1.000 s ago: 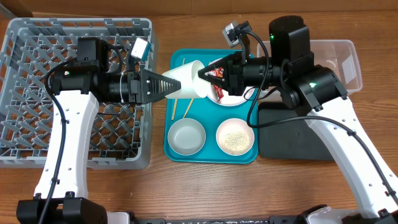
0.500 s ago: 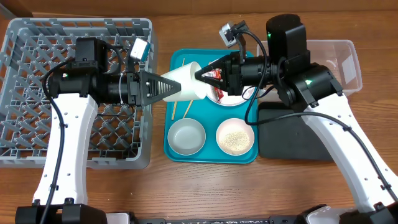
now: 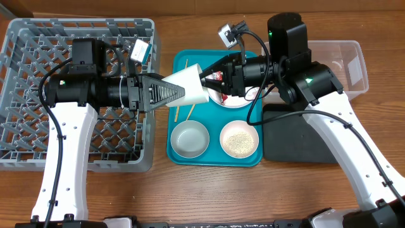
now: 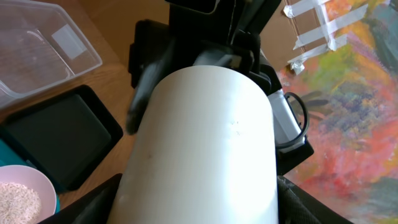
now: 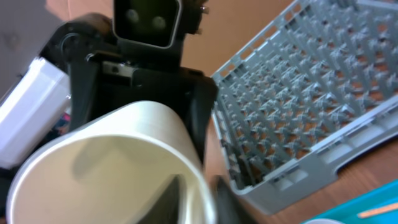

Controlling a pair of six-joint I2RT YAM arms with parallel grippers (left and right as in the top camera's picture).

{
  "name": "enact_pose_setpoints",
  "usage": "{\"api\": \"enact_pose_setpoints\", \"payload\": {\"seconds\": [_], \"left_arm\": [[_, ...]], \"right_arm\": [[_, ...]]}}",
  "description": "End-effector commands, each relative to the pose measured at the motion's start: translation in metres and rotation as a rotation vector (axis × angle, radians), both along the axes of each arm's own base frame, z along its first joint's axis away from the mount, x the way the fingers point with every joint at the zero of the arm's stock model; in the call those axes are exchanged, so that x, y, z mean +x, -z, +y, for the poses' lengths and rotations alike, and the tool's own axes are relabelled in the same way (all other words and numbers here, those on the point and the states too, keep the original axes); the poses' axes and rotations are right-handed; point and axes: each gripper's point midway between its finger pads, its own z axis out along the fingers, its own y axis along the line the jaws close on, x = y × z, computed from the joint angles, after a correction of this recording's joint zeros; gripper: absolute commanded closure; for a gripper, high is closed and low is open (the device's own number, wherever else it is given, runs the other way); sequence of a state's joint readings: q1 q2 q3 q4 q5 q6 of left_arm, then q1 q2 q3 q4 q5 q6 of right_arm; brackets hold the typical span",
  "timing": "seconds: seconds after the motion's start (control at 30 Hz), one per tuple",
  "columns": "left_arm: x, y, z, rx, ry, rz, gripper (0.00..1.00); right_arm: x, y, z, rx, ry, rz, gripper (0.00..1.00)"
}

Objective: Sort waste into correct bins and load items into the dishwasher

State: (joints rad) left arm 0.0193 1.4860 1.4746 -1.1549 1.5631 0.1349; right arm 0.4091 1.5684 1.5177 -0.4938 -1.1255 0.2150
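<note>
My left gripper (image 3: pixel 172 92) is closing on the small white cup (image 3: pixel 188 86) and holds it on its side above the left part of the teal tray (image 3: pixel 215 156). The cup fills the left wrist view (image 4: pixel 205 143), with a finger (image 4: pixel 93 205) on each side. My right gripper (image 3: pixel 206 78) meets the cup's mouth; in the right wrist view one finger is inside the cup (image 5: pixel 106 162) and one outside, opening at the rim. The red wrapper (image 3: pixel 218 76) lies on the pale plate (image 3: pixel 238 99) under the right gripper. The grey rack (image 3: pixel 69 95) stands at the left.
On the teal tray are a pale bowl (image 3: pixel 190 139), a white dish of rice (image 3: pixel 239 138) and wooden chopsticks (image 3: pixel 178 111). The black tray (image 3: pixel 297 136) and the clear tub (image 3: pixel 347 60) sit at the right. The rack's edge (image 5: pixel 305 81) shows near the right gripper.
The right gripper has begun to open at the cup's rim. The left arm has drawn back a little to the left.
</note>
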Motion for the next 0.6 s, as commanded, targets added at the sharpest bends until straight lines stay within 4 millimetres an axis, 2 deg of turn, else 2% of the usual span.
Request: {"api": "enact_pose_setpoints", "payload": {"seconds": [0.0,0.1,0.17,0.37,0.57], "left_arm": [[-0.004,-0.009,-0.002,-0.017,0.015,-0.049,0.31],[-0.004,-0.009,-0.002,-0.017,0.014,-0.049,0.32],[-0.004,-0.009,-0.002,-0.017,0.014,-0.049,0.35],[-0.003,-0.01,0.0,-0.017,0.006,-0.054,0.44],[0.002,-0.02,0.03,-0.01,-0.103,-0.098,0.47]], "right_arm": [[-0.011,-0.013,0.004,0.034,-0.053,-0.032,0.41],[-0.008,-0.016,0.001,0.041,-0.044,-0.046,0.28],[-0.007,-0.016,0.001,0.043,-0.043,-0.046,0.27],[-0.003,-0.016,-0.004,0.041,-0.029,-0.042,0.16],[0.014,-0.026,-0.039,0.035,0.094,-0.002,0.14]]}}
